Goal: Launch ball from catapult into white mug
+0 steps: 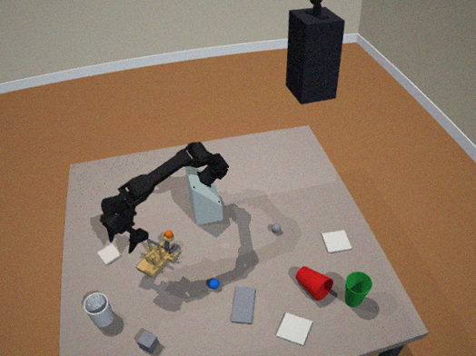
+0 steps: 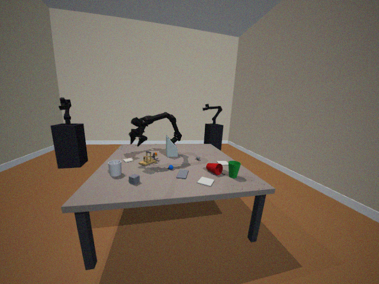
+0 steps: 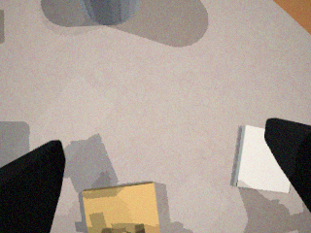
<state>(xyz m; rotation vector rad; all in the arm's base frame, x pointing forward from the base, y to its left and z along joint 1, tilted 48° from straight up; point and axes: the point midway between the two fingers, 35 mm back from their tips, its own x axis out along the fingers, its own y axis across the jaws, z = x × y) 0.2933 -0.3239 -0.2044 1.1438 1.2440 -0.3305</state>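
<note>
The wooden catapult (image 1: 156, 260) (image 2: 148, 159) (image 3: 122, 227) stands on the table (image 1: 278, 164) at the left. An orange ball (image 1: 168, 234) (image 2: 156, 154) sits in its cup at the far end. The white mug (image 1: 98, 308) (image 2: 115, 168) stands upright near the front left edge. My gripper (image 1: 121, 240) (image 2: 137, 140) (image 3: 167, 140) is open and empty. It hangs above the table just left of the catapult, between it and a small white tile (image 1: 108, 253) (image 3: 262, 169). In the wrist view only the catapult's base end shows; the ball is out of frame there.
A blue ball (image 1: 213, 283) and a grey ball (image 1: 275, 228) lie loose. A pale wedge block (image 1: 203, 200) stands by the arm's base. A red cup (image 1: 314, 283) lies on its side by an upright green cup (image 1: 357, 288). A grey tile (image 1: 242, 304), white tiles and a grey cube (image 1: 148, 339) lie around.
</note>
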